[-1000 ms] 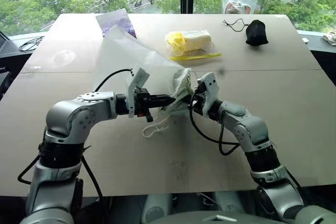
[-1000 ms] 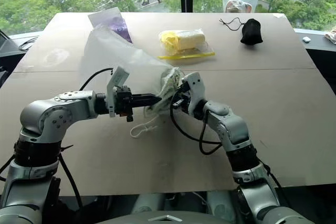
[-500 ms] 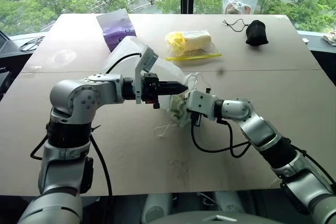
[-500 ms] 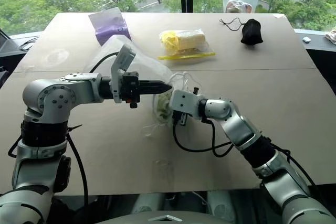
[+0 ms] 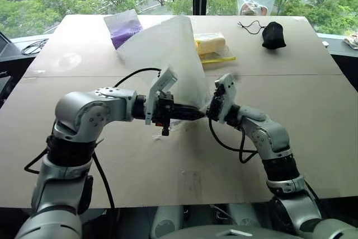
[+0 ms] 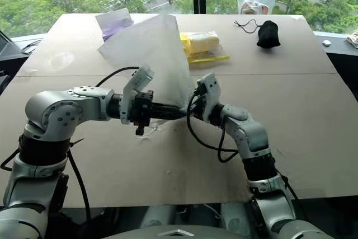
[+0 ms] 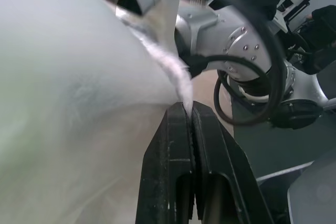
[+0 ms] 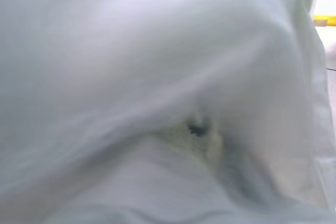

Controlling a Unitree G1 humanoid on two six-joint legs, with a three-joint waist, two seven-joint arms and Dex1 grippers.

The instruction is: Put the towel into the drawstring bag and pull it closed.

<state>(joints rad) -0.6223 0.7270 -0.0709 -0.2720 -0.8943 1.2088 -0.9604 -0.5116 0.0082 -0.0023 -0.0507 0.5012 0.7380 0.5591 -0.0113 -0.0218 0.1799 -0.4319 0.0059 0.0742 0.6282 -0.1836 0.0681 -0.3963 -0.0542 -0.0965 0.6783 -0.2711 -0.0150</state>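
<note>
Drawstring bag fans up toward 12 o'clock from mid-desk, left pincer clenched on its gathered mouth, right pincer clenched there too, towel a pale smear inside; risk: thin fabric slips, mouth reopens.

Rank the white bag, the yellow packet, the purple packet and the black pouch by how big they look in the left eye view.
1. drawstring bag, nearest the camera
2. yellow packet, partly hidden, and purple packet: too alike to rank
3. black pouch
</note>
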